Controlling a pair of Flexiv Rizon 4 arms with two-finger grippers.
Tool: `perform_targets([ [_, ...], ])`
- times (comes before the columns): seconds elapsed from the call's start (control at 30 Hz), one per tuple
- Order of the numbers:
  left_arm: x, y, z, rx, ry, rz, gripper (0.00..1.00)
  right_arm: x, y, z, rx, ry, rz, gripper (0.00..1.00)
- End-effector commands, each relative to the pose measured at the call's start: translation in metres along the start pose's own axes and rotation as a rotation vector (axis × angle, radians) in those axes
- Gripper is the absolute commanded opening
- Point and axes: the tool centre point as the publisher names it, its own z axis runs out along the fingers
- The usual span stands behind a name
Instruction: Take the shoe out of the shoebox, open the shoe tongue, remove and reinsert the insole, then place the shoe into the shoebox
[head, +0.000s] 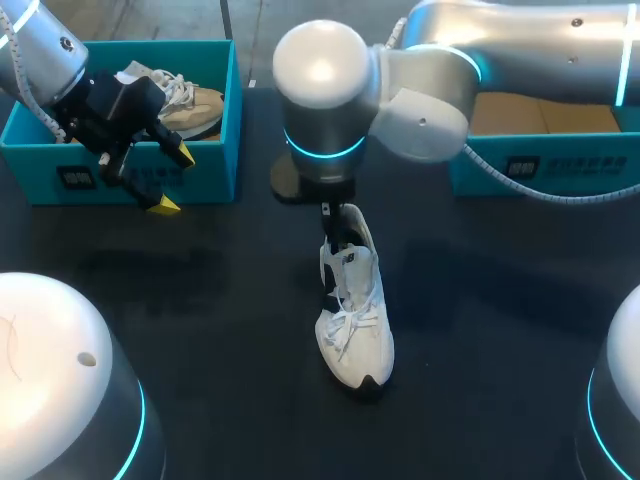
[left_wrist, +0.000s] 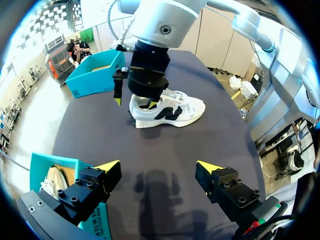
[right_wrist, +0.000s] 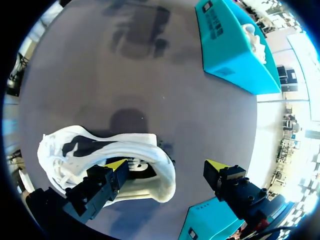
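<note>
The white shoe (head: 355, 310) stands upright on the dark table (head: 200, 300), near its middle and outside both boxes. Its toe points toward the near edge, its heel toward the far side. The white laces are tied in a loose bow over the tongue, and a black mark shows on its side in the left wrist view.

The right gripper (head: 335, 235) hangs over the heel, the arm coming in from the far right. Its jaws stand wide open. In the right wrist view 1 yellow tip sits over the shoe's opening, inside the heel collar, while the other is off behind the heel, above bare table. The 2 fingers straddle the heel wall, and a clear gap shows beside the outer one, so nothing is gripped.

The left gripper (head: 175, 180) is well apart from the shoe, over the near wall of the left box (head: 40, 170). Its fingers are spread wide and hold nothing; in its own view only bare table lies between them.

The left box is teal and has a beige shoe (head: 190, 105) lying in it. The right box (head: 580, 170), also teal, stands at the far right with brown card showing inside
</note>
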Motion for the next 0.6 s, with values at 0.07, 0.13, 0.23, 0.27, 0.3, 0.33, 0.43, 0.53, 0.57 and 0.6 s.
perform_targets([
  [0.07, 0.001, 0.0, 0.0, -0.002, -0.001, 0.0, 1.0, -0.007, -0.005, 0.008, -0.005, 0.022, -0.014, 1.0],
  [0.13, 0.001, 0.0, 0.0, -0.002, -0.001, 0.0, 1.0, -0.009, -0.007, 0.009, -0.015, 0.035, -0.026, 1.0],
  [0.23, 0.001, 0.0, 0.0, -0.002, -0.001, 0.0, 1.0, -0.011, -0.01, 0.01, -0.016, 0.051, -0.057, 1.0],
  [0.27, 0.001, 0.0, 0.0, -0.002, -0.001, 0.0, 1.0, -0.013, -0.011, 0.011, -0.016, 0.054, -0.063, 1.0],
  [0.3, 0.001, 0.0, 0.0, -0.002, -0.001, 0.0, 1.0, -0.014, -0.011, 0.012, -0.012, 0.057, -0.07, 1.0],
  [0.33, 0.001, 0.0, 0.0, -0.002, -0.001, 0.0, 1.0, -0.014, -0.011, 0.013, -0.01, 0.059, -0.075, 1.0],
  [0.43, 0.001, 0.0, 0.0, -0.002, -0.001, 0.0, 1.0, -0.015, -0.012, 0.018, -0.018, 0.077, -0.084, 1.0],
  [0.53, 0.001, 0.0, 0.0, -0.002, -0.001, 0.0, 1.0, -0.013, -0.012, 0.025, -0.017, 0.099, -0.089, 1.0],
  [0.57, 0.001, 0.0, 0.0, -0.002, -0.001, 0.0, 1.0, -0.012, -0.012, 0.027, -0.018, 0.105, -0.086, 1.0],
  [0.6, 0.001, 0.0, 0.0, -0.002, -0.001, 0.0, 1.0, -0.011, -0.011, 0.028, -0.018, 0.107, -0.085, 1.0],
])
